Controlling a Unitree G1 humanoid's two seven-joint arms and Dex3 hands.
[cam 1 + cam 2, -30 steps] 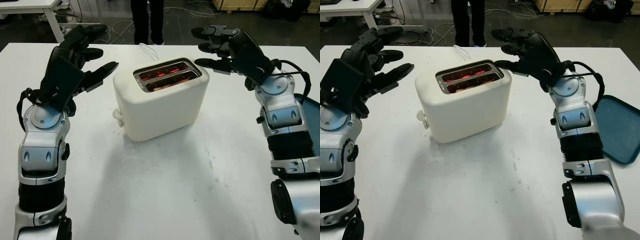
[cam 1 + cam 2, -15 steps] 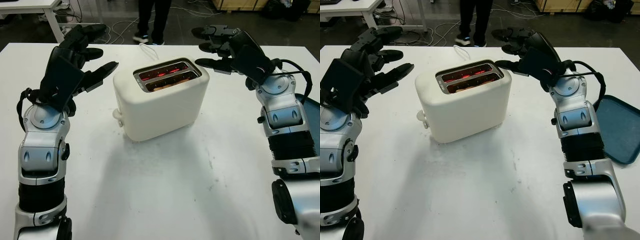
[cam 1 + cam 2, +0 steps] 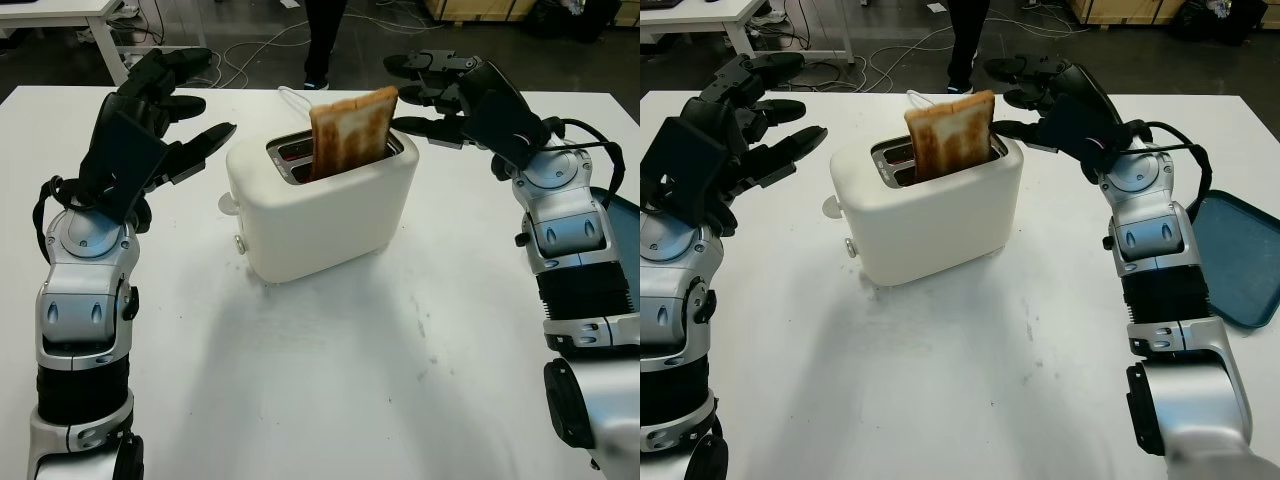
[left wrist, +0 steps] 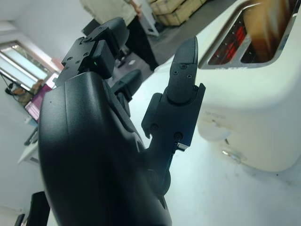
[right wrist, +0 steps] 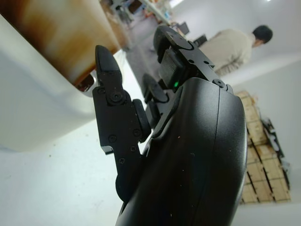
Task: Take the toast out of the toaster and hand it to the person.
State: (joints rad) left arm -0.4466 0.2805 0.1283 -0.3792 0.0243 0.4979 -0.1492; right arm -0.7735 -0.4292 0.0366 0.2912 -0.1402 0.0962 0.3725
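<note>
A slice of browned toast point(image 3: 350, 132) stands up out of the front slot of the white toaster point(image 3: 325, 210) in the middle of the table. My left hand point(image 3: 170, 110) hangs open to the left of the toaster, well above the table. My right hand point(image 3: 440, 95) is open just to the right of the toaster's top, its fingertips point(image 3: 405, 124) close to the toast's right edge without touching. The toast point(image 5: 56, 33) and toaster point(image 4: 254, 94) also appear in the wrist views. A person point(image 3: 322, 30) stands beyond the table's far edge.
A dark blue tray point(image 3: 1235, 255) lies at the table's right edge beside my right arm. The toaster's white cord point(image 3: 295, 98) runs off the far edge. Cables lie on the floor behind, and another white table point(image 3: 60, 15) stands at the far left.
The toast has popped up out of the slot, and the red glow inside has dimmed. The toaster's side lever has risen. The person behind the table has shifted slightly. Both hands stayed put.
</note>
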